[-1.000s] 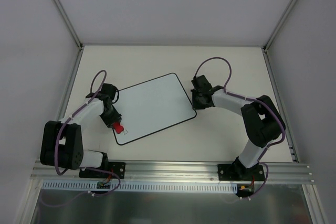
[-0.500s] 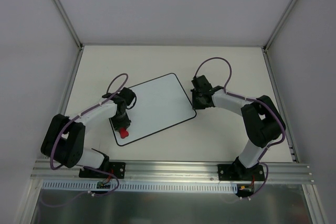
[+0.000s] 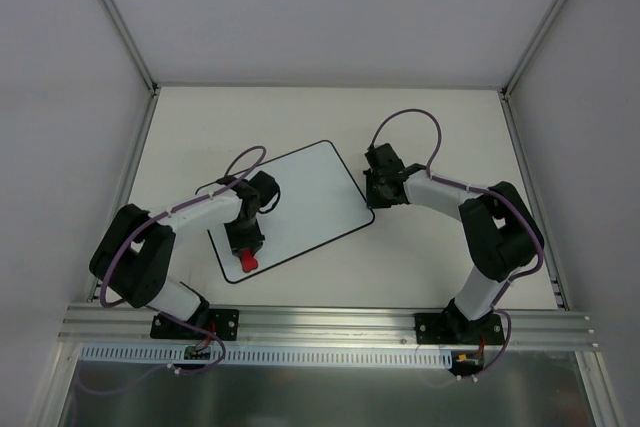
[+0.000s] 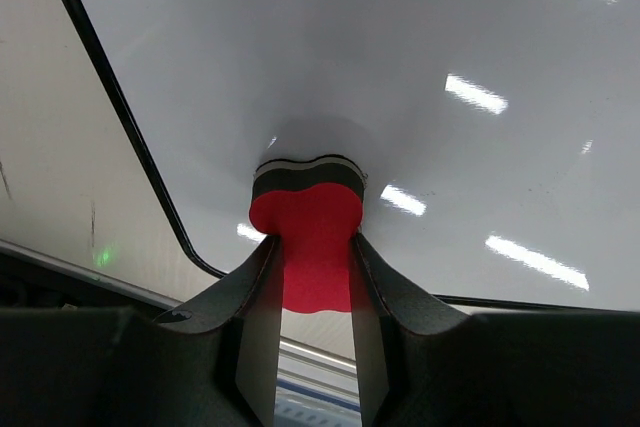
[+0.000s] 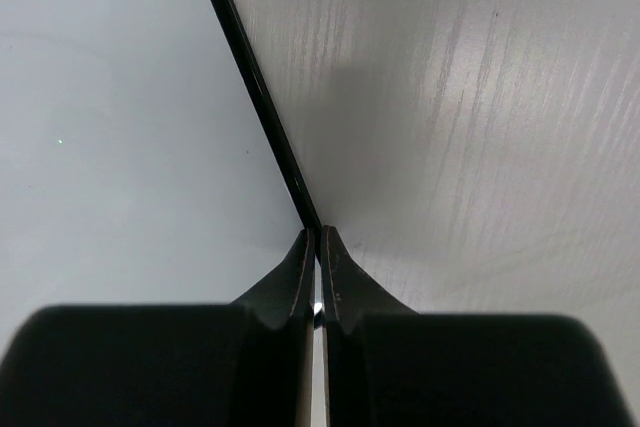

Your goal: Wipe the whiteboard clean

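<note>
The whiteboard lies tilted on the table and looks blank, with no marks showing. My left gripper is shut on the small red eraser and holds it against the board near its near left corner. In the left wrist view the eraser sits between the fingers, its dark felt face on the board just inside the black border. My right gripper is shut, with its tips on the black border at the right edge of the board.
The pale table is bounded by an aluminium frame and white walls at the back and sides. A metal rail runs along the near edge by the arm bases. Bare table lies beside the board's right edge.
My left gripper has swept the eraser rightward along the board's near left part. A small sketch mark by the eraser one second ago no longer shows. The right arm has not moved.
</note>
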